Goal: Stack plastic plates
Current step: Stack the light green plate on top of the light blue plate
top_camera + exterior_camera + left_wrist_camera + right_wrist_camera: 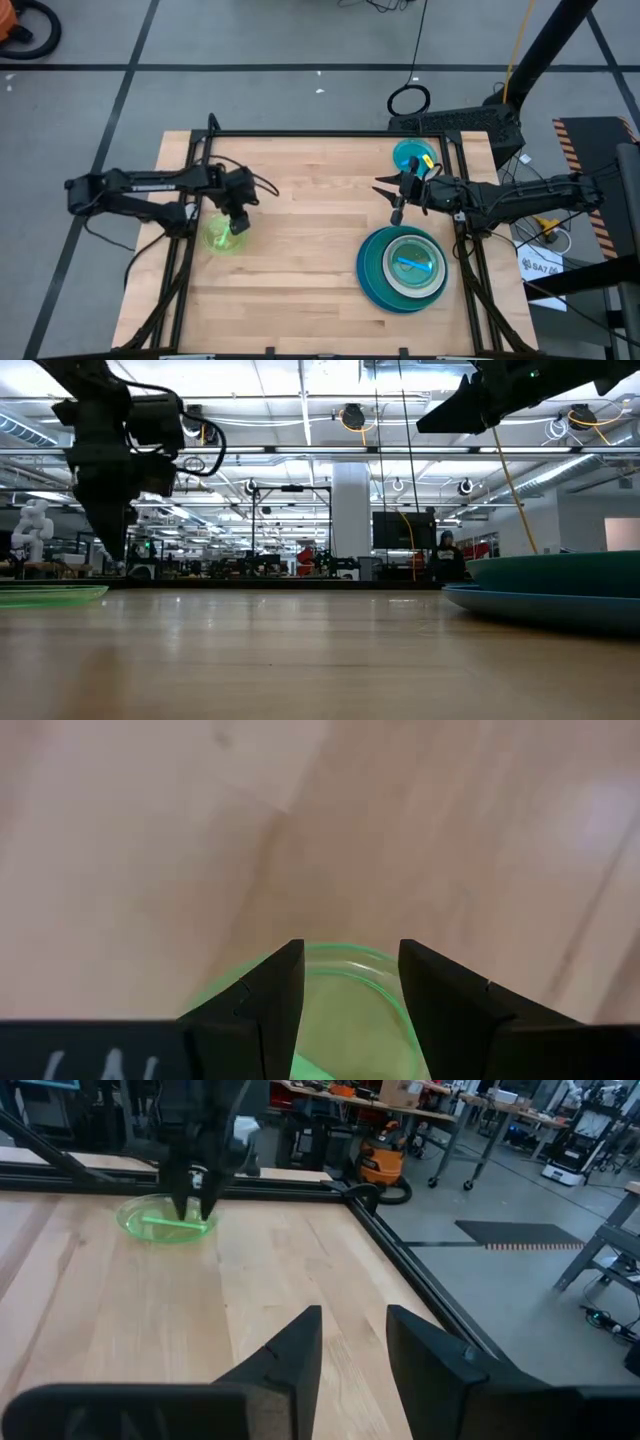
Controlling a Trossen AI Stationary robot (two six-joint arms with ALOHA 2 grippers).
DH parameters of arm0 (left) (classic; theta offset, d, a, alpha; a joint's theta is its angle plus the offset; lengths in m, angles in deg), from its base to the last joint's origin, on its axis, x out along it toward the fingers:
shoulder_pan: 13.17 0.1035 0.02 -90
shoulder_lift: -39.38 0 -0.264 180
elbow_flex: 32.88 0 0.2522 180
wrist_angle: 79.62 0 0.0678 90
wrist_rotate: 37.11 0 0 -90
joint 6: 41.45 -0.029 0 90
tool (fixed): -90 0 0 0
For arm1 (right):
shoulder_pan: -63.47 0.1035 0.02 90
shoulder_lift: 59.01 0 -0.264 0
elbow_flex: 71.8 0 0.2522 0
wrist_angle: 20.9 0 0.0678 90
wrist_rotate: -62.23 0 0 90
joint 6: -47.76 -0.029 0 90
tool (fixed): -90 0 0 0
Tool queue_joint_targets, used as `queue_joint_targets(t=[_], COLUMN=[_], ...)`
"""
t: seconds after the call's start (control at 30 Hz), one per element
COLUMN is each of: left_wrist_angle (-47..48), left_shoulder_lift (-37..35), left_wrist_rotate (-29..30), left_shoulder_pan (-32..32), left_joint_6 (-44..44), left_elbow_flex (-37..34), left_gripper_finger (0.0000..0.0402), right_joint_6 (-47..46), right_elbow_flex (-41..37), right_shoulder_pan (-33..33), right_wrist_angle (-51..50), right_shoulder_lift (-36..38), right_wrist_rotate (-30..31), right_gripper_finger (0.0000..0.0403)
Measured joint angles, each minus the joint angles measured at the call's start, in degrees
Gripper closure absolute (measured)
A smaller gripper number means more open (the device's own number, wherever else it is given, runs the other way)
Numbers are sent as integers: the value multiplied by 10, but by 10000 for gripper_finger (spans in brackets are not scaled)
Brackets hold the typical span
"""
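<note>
Lime green under my left gripper (238,224): the small lime green plate (222,236) lies flat on the wooden table (300,250), near its left edge, and my left fingers (270,995) hang right over it, spread apart with a clear gap between them, nothing clamped. In the left wrist view the plate's rim curves across that gap, just beyond the fingertips; whether they touch the plastic I cannot tell. From the right wrist view the left gripper (196,1200) stands upright, tips down at the green plate (165,1220).

Over on the right, my right gripper (397,205) hovers above bare wood, between the stack and the far plate, its fingers (290,1355) parted and holding nothing. Just beside it, toward the near right, sits the stack: the large blue plate (368,275) at the bottom, the teal plate (385,250) on it, a white plate (432,262) inside that, and a translucent cyan plate (412,264) on top. A second translucent cyan plate (410,155) rests alone at the far right corner, well apart from the green one.

At table height the stack's edge (555,595) looms on the right, the green plate (50,593) a thin sliver on the left.
</note>
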Motion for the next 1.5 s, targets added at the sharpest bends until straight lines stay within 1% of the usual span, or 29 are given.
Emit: queue_joint_targets(t=[0.07,0.17,0.27,0.33,0.43,0.57,0.63,0.67,0.73,0.8,0.87,1.17,1.5], left_wrist_angle=[2,39,73,90,107,128,148,155,151,155,158,149,141], left_shoulder_lift=[24,63,92,105,112,114,114,114,114,114,114,114,117], left_wrist_rotate=[-5,-2,14,36,60,60,61,66,91,123,136,136,136], left_shoulder_pan=[-8,-12,-12,-12,-15,-16,-16,-16,-16,-15,-15,-23,-23], left_joint_6=[0,20,41,30,-27,-84,-83,-69,-38,-32,-60,-212,-312], left_elbow_flex=[0,10,30,43,61,82,90,93,98,98,98,98,98], left_gripper_finger=[232,232,232,232,232,232,232,232,232,232,232,232,232], right_joint_6=[0,0,0,0,1,2,2,3,8,12,15,19,21], right_elbow_flex=[0,0,0,0,0,0,0,0,0,0,0,0,0], right_shoulder_pan=[0,0,0,0,0,0,0,0,0,0,0,0,0], right_wrist_angle=[0,-1,-2,-3,-3,-3,-3,-3,-3,-3,-3,-5,-7], right_shoulder_lift=[0,0,0,0,0,0,0,0,0,0,0,0,0], right_wrist_rotate=[0,0,0,0,0,0,0,0,0,0,0,0,0], right_gripper_finger=[296,296,296,296,296,296,296,296,296,296,296,296,296])
